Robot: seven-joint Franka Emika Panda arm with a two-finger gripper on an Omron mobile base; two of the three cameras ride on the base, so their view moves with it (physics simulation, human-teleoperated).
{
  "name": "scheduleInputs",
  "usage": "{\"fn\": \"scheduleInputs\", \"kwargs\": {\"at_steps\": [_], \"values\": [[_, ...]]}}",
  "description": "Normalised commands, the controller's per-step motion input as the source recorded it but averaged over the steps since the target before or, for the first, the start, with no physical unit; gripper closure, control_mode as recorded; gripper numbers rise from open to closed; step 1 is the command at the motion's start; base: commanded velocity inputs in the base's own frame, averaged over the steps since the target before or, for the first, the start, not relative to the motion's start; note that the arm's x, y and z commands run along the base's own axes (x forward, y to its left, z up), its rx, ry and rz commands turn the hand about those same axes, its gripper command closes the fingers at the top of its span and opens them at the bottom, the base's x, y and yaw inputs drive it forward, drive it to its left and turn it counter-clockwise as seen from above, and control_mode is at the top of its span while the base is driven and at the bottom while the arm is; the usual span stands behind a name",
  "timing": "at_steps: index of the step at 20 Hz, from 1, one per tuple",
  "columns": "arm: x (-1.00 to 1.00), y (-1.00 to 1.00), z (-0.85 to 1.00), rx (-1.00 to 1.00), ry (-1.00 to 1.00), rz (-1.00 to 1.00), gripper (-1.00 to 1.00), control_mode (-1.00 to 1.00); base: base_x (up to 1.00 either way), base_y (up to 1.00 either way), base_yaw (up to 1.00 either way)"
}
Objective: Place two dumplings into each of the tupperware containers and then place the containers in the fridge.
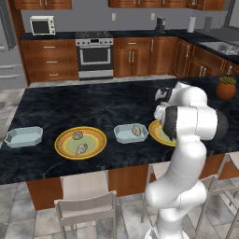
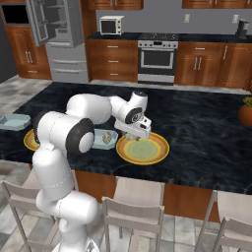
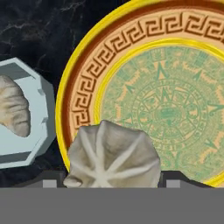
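Hand (image 2: 132, 138) grips dumpling (image 3: 111, 155) over plate (image 2: 142, 149). Near container (image 1: 130, 134) holds one; far container (image 1: 24, 136) empty; two dumplings on other plate (image 1: 80, 142). Fridge (image 2: 56, 34) step pending.

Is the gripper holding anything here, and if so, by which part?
Yes: a dumpling sits between the gripper fingers, held by its opposite sides, over the plate rim.

A home kitchen here: wooden cabinets (image 1: 49, 60) line the back wall, a steel oven (image 1: 94, 54) sits between them, a microwave (image 1: 42, 25) on the counter, a fridge (image 2: 58, 37) standing open, a dark marble island (image 1: 70, 107) with stools (image 1: 88, 205).
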Motion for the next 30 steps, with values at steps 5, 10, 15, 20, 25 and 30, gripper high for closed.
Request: {"fn": "scheduleInputs", "kwargs": {"at_steps": [5,10,15,20,25,30], "values": [[-0.04,0.73,0.18,0.00,0.00,0.00,1.00,-1.00,0.00,0.00,0.00],[0.00,0.95,0.07,0.00,0.00,0.00,1.00,-1.00,0.00,0.00,0.00],[0.05,0.91,0.00,-0.03,0.00,0.00,1.00,-1.00,0.00,0.00,0.00],[0.49,0.66,0.00,-0.01,0.00,0.00,1.00,-1.00,0.00,0.00,0.00],[0.52,0.31,-0.12,0.00,0.00,0.00,1.00,-1.00,0.00,0.00,0.00],[-0.05,-0.01,-0.20,0.00,0.00,0.00,1.00,-1.00,0.00,0.00,0.00]]}}
